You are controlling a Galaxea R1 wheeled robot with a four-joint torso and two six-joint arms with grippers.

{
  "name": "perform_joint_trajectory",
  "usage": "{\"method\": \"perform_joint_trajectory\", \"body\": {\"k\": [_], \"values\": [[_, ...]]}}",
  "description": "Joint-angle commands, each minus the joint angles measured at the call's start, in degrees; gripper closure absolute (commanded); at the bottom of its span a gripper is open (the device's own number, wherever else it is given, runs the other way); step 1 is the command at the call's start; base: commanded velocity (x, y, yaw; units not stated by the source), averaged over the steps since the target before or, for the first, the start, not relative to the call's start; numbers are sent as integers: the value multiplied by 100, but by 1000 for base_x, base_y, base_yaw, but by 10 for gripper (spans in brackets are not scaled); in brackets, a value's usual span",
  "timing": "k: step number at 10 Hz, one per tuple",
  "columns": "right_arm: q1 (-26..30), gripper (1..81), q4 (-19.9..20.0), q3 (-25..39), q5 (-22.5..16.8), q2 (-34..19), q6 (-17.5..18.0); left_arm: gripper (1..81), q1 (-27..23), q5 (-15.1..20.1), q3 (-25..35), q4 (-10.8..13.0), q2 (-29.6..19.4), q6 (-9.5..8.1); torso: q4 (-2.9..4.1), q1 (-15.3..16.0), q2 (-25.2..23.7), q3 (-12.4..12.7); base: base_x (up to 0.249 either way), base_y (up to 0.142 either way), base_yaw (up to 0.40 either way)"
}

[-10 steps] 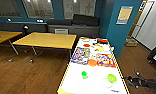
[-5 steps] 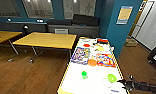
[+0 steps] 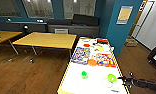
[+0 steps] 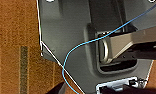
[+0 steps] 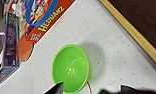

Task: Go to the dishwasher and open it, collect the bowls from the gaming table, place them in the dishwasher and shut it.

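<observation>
The long white-topped gaming table (image 3: pixel 94 83) stretches away in front of me, with colourful board games (image 3: pixel 80 55) on its far half. Two lime-green bowls stand on its near end, one toward the middle (image 3: pixel 84 74) and one by the right edge (image 3: pixel 112 78). My right gripper (image 3: pixel 124 80) reaches in from the right, open, just beside the right-hand bowl and not touching it. In the right wrist view this bowl (image 5: pixel 71 68) sits upright and empty on the white top, close in front of the right gripper (image 5: pixel 92 90). The dishwasher is out of view.
Two yellow wood-topped tables (image 3: pixel 45 40) stand to the left on the wooden floor (image 3: pixel 26 75). A teal pillar (image 3: pixel 121 32) rises just beyond the table's far right corner. An orange disc (image 3: pixel 92 62) lies between the games. A yellow strip edges the table (image 5: pixel 134 35).
My right arm has reached leftward over the table's edge, bringing the gripper up beside the right-hand bowl. The view has not shifted.
</observation>
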Motion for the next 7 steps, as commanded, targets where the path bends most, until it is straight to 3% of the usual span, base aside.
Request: {"method": "perform_joint_trajectory", "body": {"k": [1, 7], "values": [[996, 10, 227, -476, -137, -194, 30, 10, -111, 359, -16, -23, -22, 24, 0, 0, 0, 0, 0, 0, 0], [1137, 10, 174, -1400, -146, 413, 20, 10, -129, 359, -16, -23, -22, 24, 0, 0, 2, 0, 0, 0, 0]]}}
